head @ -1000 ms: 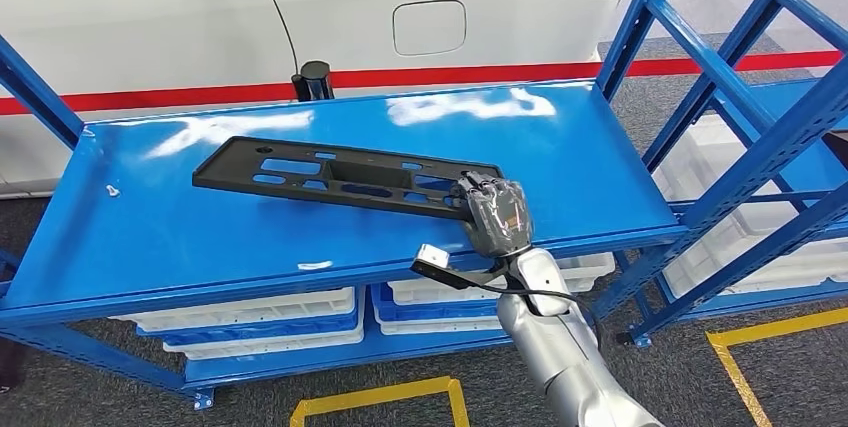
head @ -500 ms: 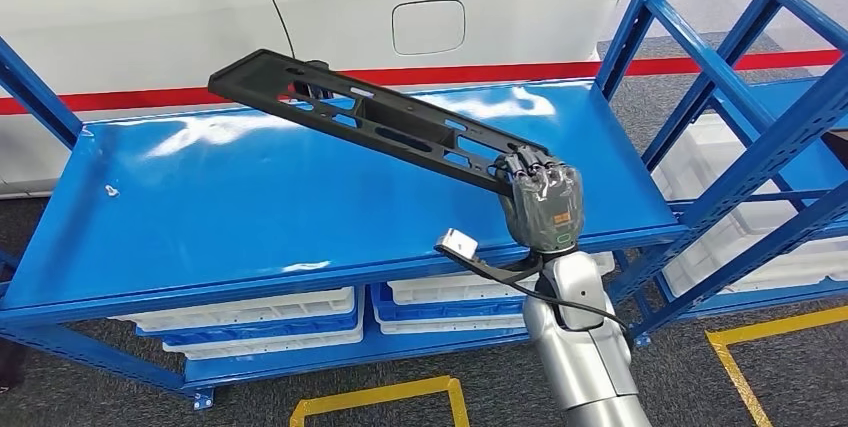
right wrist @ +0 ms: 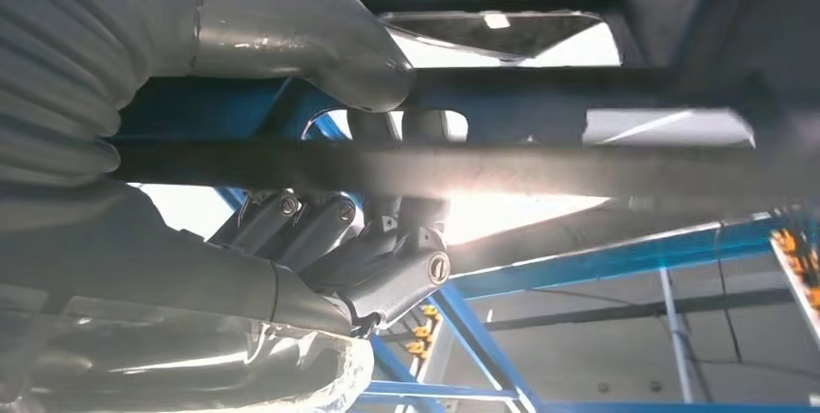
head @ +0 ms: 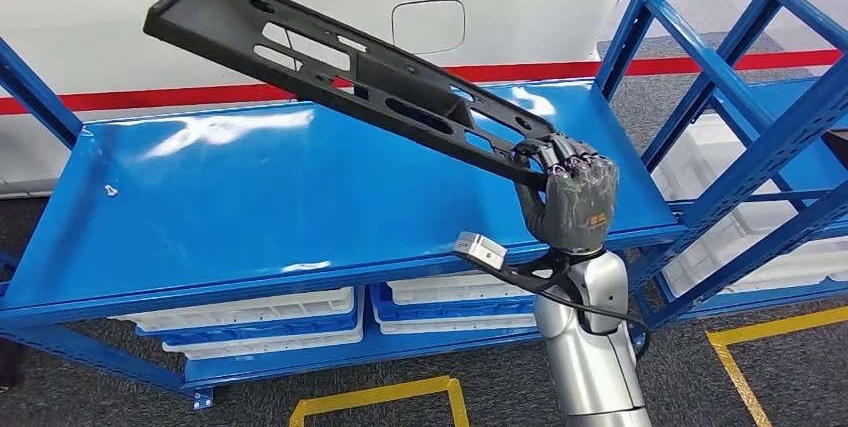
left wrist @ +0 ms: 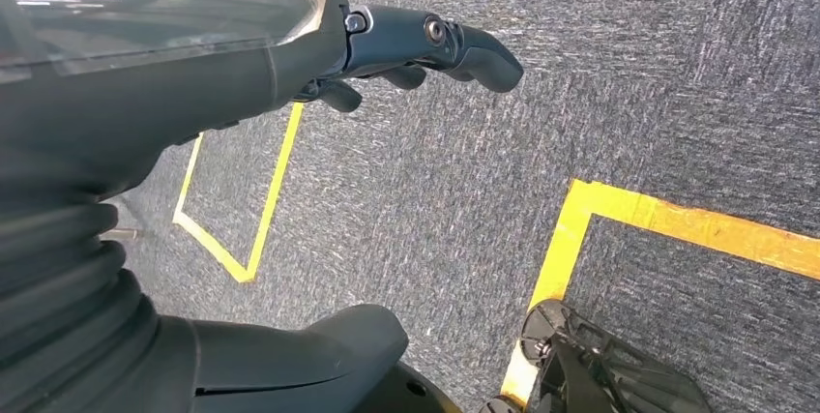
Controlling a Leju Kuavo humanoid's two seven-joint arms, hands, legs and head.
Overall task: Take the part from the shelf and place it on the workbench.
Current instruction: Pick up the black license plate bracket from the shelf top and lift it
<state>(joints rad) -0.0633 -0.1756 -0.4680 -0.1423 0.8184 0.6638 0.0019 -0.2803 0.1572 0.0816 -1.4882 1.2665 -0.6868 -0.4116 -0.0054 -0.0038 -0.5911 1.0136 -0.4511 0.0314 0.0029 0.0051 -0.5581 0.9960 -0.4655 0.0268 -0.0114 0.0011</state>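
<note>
A: What are the fingers point(head: 568, 159) doing?
B: The right hand point(head: 570, 202) grips one end of the black part point(head: 340, 72), tilted up clear above the blue shelf point(head: 250, 207).
A: The wrist views?
B: The right one shows the thumb point(right wrist: 319, 36) over the part's bar. The left hand point(left wrist: 387, 45) hangs over carpet, fingers loosely curled, holding nothing.

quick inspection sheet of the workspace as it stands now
surface: blue shelf top glossy, a small white fleck near its left edge
job's things: long black slotted part held off the shelf, far end tilted up
clutter: nothing seen
hands: right hand grips the part's near end; left hand hangs over grey carpet, holding nothing
cables: black cable loops at the right wrist
surroundings: white bins below, white car body behind, yellow floor tape
</note>
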